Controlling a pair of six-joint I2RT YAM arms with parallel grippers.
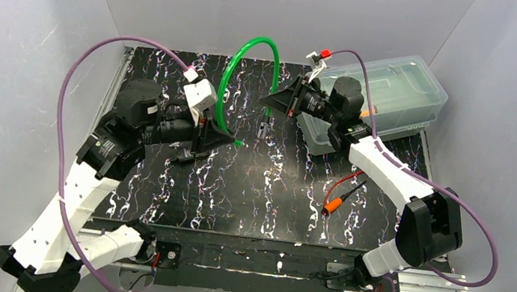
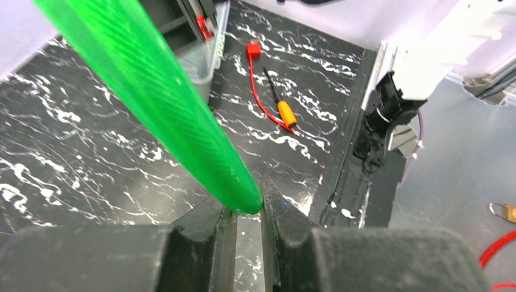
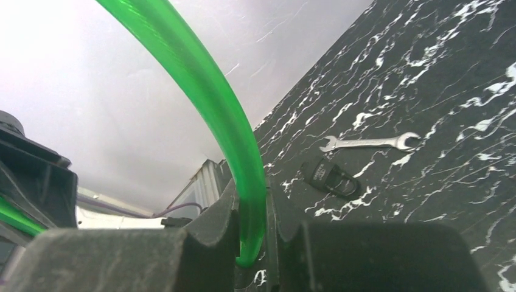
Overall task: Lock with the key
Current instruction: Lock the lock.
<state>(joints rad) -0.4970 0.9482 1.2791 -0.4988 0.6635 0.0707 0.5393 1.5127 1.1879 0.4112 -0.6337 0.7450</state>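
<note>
A green cable lock (image 1: 257,48) arches up over the back of the black marbled table (image 1: 263,199). My left gripper (image 1: 220,136) is shut on one end of it; in the left wrist view the cable's tip (image 2: 243,198) sits pinched between the fingertips. My right gripper (image 1: 274,100) is shut on the other end (image 3: 252,201), which runs down between its fingers. A small grey metal piece (image 1: 264,128), the cable's lock end, hangs just below my right gripper's fingers. A black padlock-shaped item (image 3: 331,176) lies on the table.
A clear plastic bin (image 1: 390,95) stands at the back right, behind my right arm. Red and orange leads (image 1: 339,194) lie right of centre, also in the left wrist view (image 2: 286,114). A small wrench (image 3: 371,143) lies next to the black item.
</note>
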